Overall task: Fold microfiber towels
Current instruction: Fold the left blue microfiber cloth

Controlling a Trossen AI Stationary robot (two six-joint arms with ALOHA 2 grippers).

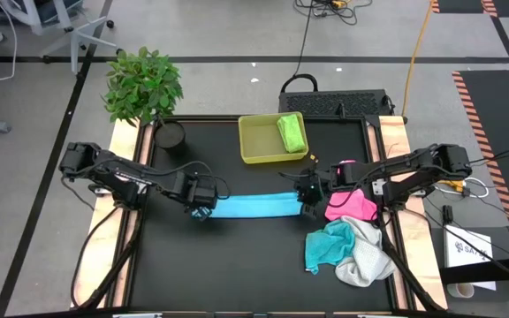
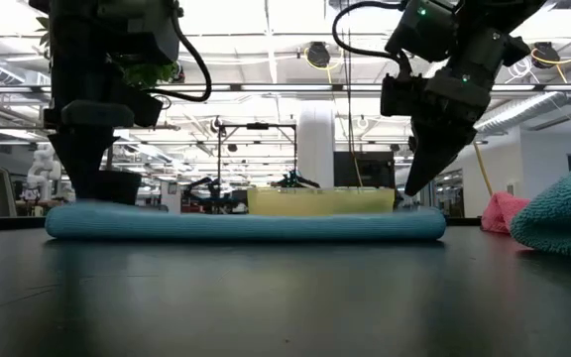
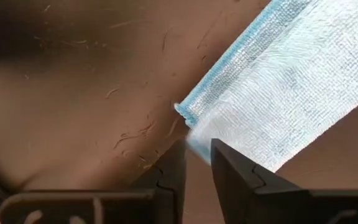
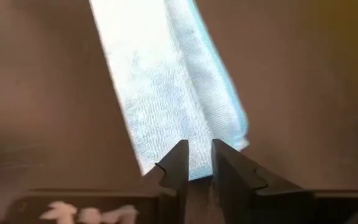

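High view: a blue towel (image 1: 253, 206) lies folded into a long strip across the middle of the dark surface (image 1: 219, 265). The left gripper (image 1: 203, 208) sits at one end, the right gripper (image 1: 310, 207) at the other. A green towel (image 1: 292, 132) rests in a tray (image 1: 254, 152); pink (image 1: 352, 206), teal (image 1: 327, 245) and white (image 1: 369, 262) towels lie heaped near the right arm.

Low view: the strip lies flat, both grippers down at its ends.

Left wrist view: fingers (image 3: 229, 171) slightly parted, a towel corner between them.

Right wrist view: fingers (image 4: 178, 163) slightly parted at the towel's edge.

This looks like the release after a fold; next, regrasp one end and bring it over to the other.
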